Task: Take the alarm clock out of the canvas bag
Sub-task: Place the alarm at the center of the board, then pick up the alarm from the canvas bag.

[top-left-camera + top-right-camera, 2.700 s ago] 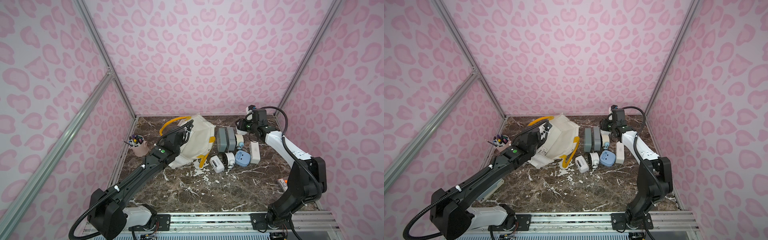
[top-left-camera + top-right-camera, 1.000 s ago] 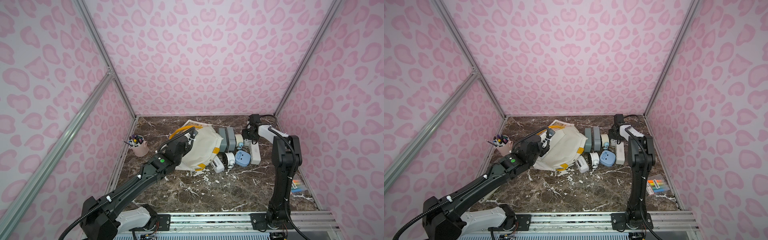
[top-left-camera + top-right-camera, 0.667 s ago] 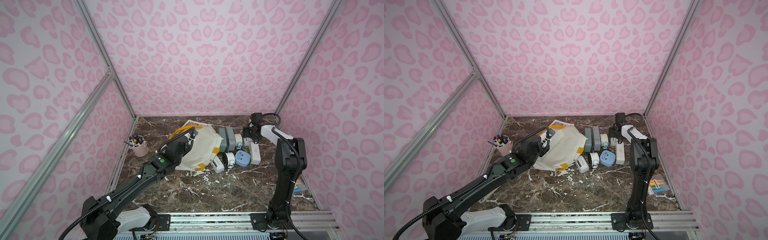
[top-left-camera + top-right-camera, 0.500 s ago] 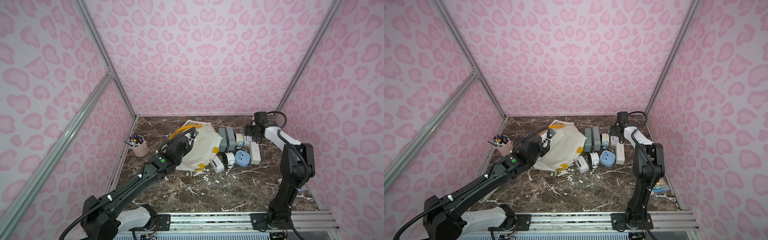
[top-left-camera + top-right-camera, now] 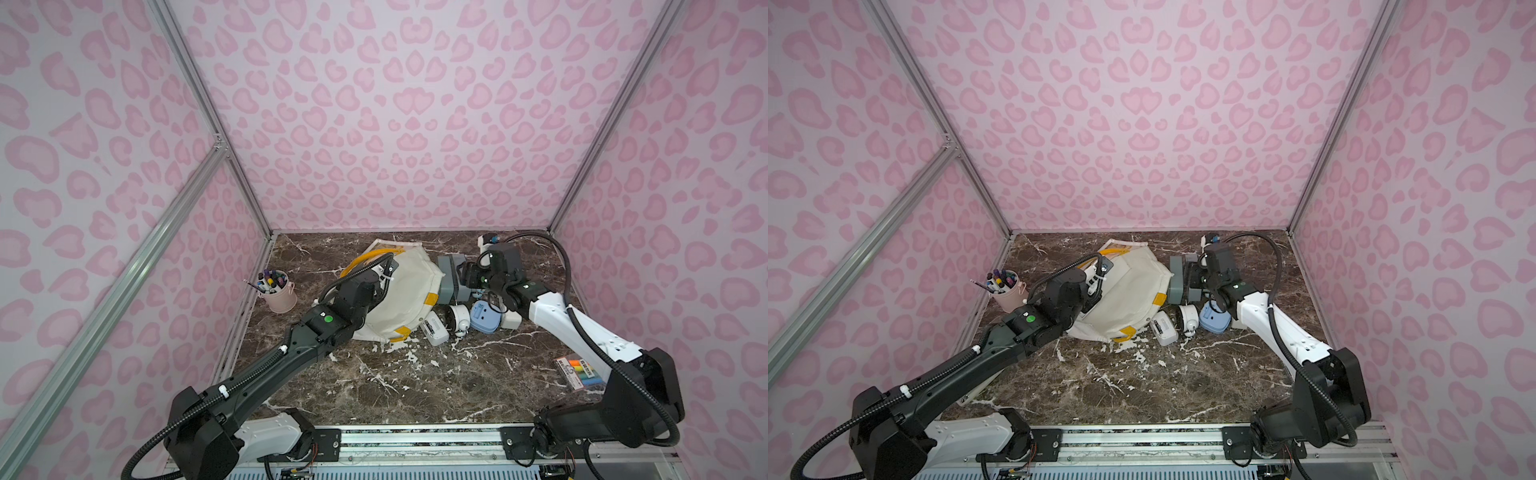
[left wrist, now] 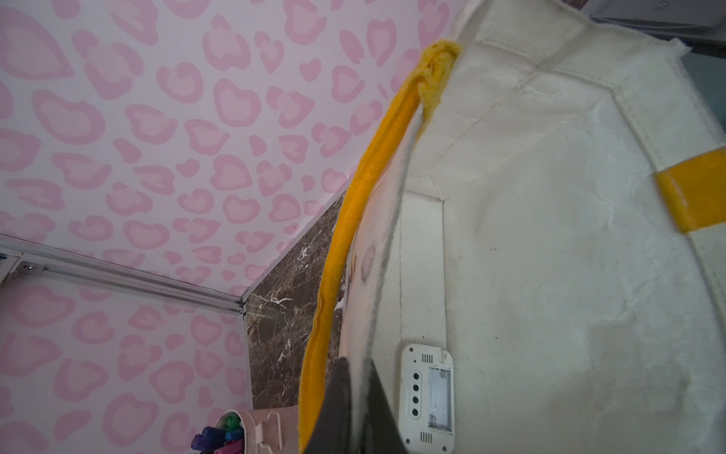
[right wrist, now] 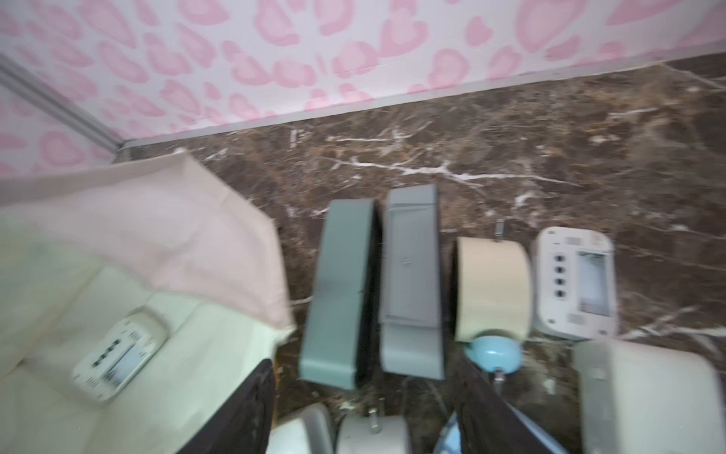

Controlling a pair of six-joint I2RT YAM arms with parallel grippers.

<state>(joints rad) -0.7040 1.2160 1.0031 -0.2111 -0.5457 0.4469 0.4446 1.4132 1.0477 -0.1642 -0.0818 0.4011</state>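
Left wrist view: the left pincer (image 6: 356,365) pinches the rim of the canvas bag (image 6: 550,255). A white alarm clock (image 6: 428,397) lies inside, just beside its fingertips.

Right wrist view: the right pincer (image 7: 365,408) is spread and empty above the other clocks (image 7: 408,291) on the bench (image 7: 550,149). The bagged clock lies beyond one finger.

In both top views cloth hides that clock.

I judge the mouth held open. Reaching in, gripping and lifting out remain.

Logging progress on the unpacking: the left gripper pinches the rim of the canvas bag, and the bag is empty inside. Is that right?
Not quite. The left gripper does pinch the rim of the canvas bag, but the bag is not empty. A white alarm clock lies inside it, as the left wrist view shows.
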